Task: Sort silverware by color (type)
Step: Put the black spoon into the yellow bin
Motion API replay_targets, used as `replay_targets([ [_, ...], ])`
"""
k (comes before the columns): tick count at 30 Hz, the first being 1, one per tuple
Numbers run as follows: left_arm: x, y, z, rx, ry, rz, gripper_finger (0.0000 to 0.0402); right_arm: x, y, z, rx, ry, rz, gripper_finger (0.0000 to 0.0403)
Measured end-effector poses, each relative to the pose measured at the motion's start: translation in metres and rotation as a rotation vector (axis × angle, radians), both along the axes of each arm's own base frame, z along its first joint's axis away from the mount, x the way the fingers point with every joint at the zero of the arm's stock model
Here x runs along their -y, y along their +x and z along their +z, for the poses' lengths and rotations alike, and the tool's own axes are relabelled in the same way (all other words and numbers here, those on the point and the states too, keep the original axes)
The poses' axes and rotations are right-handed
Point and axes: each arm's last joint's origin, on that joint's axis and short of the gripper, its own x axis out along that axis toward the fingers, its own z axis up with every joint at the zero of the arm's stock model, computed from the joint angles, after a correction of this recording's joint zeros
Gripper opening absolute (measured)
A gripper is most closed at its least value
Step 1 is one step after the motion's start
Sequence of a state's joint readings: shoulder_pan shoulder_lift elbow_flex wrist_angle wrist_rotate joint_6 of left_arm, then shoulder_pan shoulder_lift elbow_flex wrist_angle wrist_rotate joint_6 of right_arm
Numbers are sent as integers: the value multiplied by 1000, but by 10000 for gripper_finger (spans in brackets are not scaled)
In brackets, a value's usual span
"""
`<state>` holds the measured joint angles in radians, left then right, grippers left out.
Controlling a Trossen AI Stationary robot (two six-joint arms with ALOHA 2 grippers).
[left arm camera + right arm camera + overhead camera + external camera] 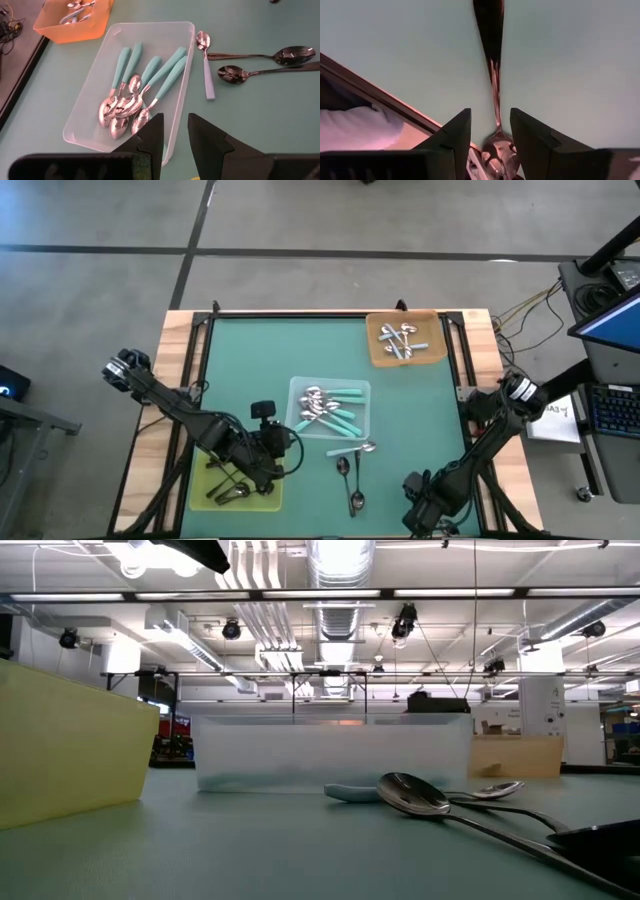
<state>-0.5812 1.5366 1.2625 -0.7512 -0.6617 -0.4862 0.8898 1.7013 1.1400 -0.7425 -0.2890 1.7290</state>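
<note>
My right gripper [490, 145] hangs with fingers parted astride a dark spoon [492, 75] on the teal mat near the table's front edge: stiff, light, slick metal, best pinched mid-handle; left gripper [175, 140] empty, slightly parted.

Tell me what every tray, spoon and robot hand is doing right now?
left gripper, jaws open and empty, by the yellow-green tray
right gripper, low by the table's near edge
clear tray, holding teal-handled spoons
orange tray, holding pale spoons
yellow-green tray, holding dark spoons
loose dark spoons, three lying on the table
pale-handled spoon, lying loose beside them
</note>
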Motion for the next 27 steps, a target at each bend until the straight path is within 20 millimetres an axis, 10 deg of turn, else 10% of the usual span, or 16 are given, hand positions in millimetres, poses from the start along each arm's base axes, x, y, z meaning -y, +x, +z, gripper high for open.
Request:
replay_targets([
  [13, -1, -2, -4, -17, 10, 1, 73, -1, 0, -27, -71, -46, 42, 122],
  [27, 2, 0, -5, 22, 4, -9, 73, 8, 4, -31, -88, -86, 87, 11],
])
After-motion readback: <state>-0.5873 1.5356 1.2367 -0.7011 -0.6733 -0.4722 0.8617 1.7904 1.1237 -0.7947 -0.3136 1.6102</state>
